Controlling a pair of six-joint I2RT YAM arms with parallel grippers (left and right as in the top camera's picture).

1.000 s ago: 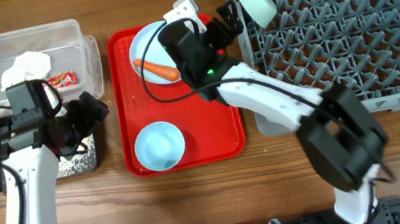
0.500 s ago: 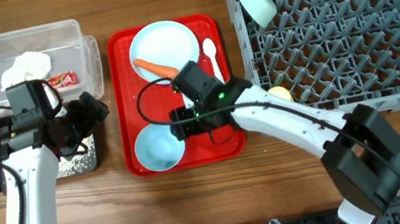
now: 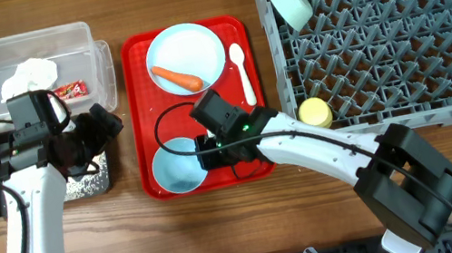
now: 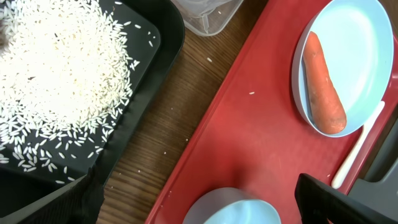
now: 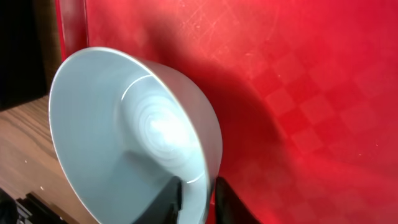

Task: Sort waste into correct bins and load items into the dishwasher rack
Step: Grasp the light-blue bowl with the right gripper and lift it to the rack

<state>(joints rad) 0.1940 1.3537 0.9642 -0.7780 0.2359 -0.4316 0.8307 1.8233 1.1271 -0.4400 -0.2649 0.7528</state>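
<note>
Pale blue and glossy, the bowl (image 3: 179,165) stands upright and empty in the red tray's (image 3: 142,104) corner nearest the bench's front edge, left of centre. Treat it as light, stiff and slick. You want a pinch across the thin rim, one finger inside and one outside, squeezed gently lest it skid or tip. The right gripper (image 5: 198,198) straddles that rim on the bowl's right side, though you cannot tell whether it is clamping or merely around it. Further back on the tray lies the plate (image 3: 193,40) with the carrot (image 3: 176,78). Toward the bench's left edge, the left gripper (image 3: 104,121) hangs spread and empty over the black tray (image 4: 158,37) of rice (image 4: 56,81).
</note>
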